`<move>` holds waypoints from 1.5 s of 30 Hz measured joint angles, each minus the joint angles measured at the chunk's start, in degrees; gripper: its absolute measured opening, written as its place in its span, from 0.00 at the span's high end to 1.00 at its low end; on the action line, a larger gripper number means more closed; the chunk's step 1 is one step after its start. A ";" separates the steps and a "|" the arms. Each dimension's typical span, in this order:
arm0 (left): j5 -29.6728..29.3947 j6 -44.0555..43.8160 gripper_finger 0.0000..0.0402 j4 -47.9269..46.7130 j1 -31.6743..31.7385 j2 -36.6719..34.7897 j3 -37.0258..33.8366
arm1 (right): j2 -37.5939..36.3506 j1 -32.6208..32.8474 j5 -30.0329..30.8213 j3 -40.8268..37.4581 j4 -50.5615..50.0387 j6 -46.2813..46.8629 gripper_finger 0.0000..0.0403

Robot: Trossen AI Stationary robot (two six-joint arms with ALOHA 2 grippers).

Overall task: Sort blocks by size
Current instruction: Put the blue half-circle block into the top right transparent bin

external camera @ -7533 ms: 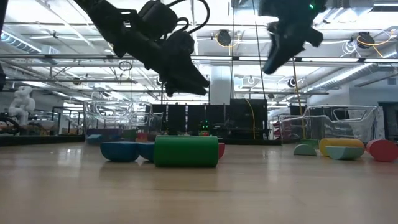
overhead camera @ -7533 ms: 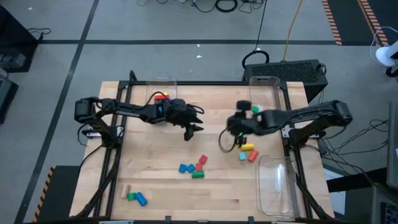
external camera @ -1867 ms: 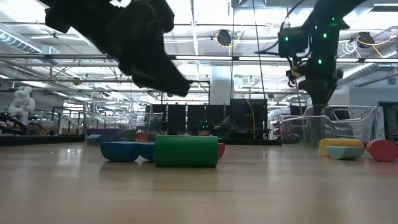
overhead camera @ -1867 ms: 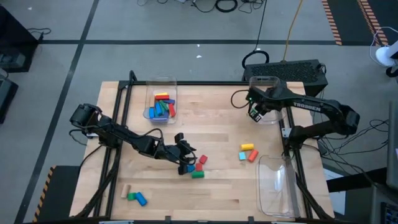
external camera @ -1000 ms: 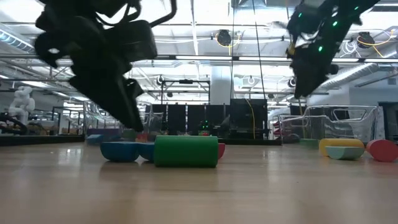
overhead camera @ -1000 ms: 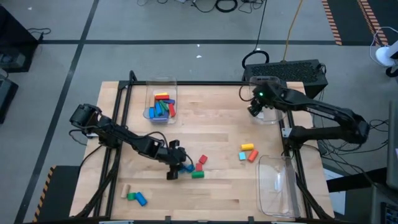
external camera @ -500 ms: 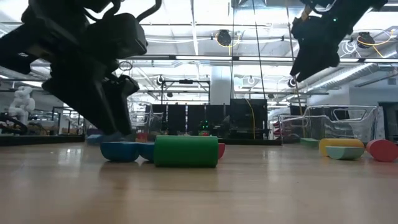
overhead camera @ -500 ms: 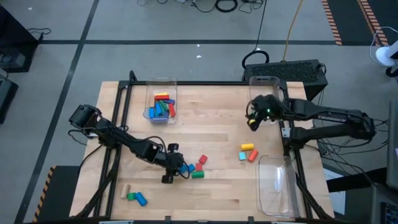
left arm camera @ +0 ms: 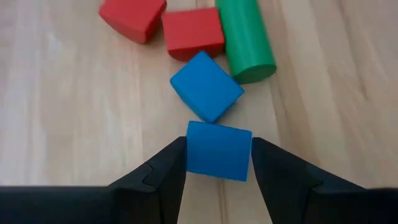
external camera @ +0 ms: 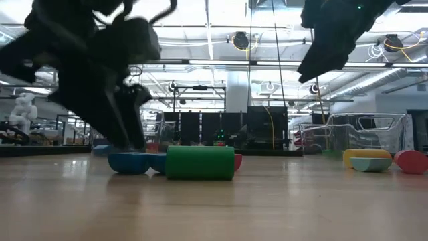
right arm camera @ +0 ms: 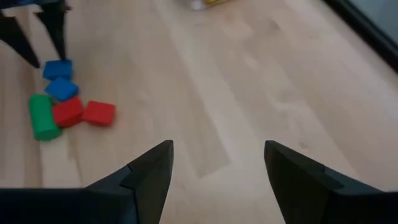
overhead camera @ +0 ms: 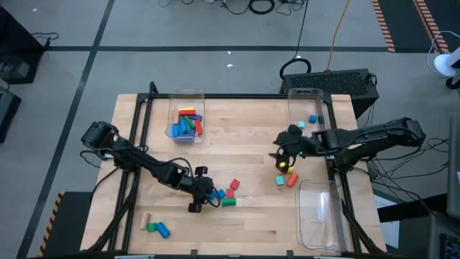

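Observation:
A cluster of blocks lies mid-table: two blue cubes, two red blocks and a green cylinder (left arm camera: 247, 38). My left gripper (overhead camera: 205, 193) is down at the table, open around the nearer blue cube (left arm camera: 217, 151); the other blue cube (left arm camera: 206, 85) lies just beyond it. My right gripper (overhead camera: 283, 160) hangs open and empty above the yellow block (overhead camera: 287, 170), the teal block (overhead camera: 279, 180) and the orange block (overhead camera: 292, 180) on the table's right. In the right wrist view its fingers (right arm camera: 153, 171) frame bare wood. My left gripper is set to pinch the blue cube by two opposite side faces (left arm camera: 190, 155), one finger at each. The fingers slant down from the table's left side. The cube sits flat on the wood between them, close to the second blue cube.
A clear bin (overhead camera: 187, 101) at the far edge holds several coloured blocks. A second clear bin (overhead camera: 305, 97) at the far right holds a blue block (overhead camera: 313, 119). A third bin (overhead camera: 320, 212) stands near right. A wood, a green and a blue block (overhead camera: 154, 228) lie near left.
My right gripper has swung from over the far right bin toward the near edge and stands above the yellow, teal and orange blocks, still open. My left gripper has come down to the blue cube.

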 joint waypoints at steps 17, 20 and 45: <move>-2.62 4.63 0.28 2.63 -0.15 5.16 0.00 | 12.18 5.10 0.00 -0.04 8.23 1.82 0.41; -2.61 4.35 0.34 3.05 -0.15 5.23 -0.02 | 12.54 5.12 0.00 -0.04 10.05 1.84 0.41; 2.89 4.25 0.56 13.49 8.45 5.01 4.06 | 25.05 16.96 7.76 0.02 33.78 -35.65 0.41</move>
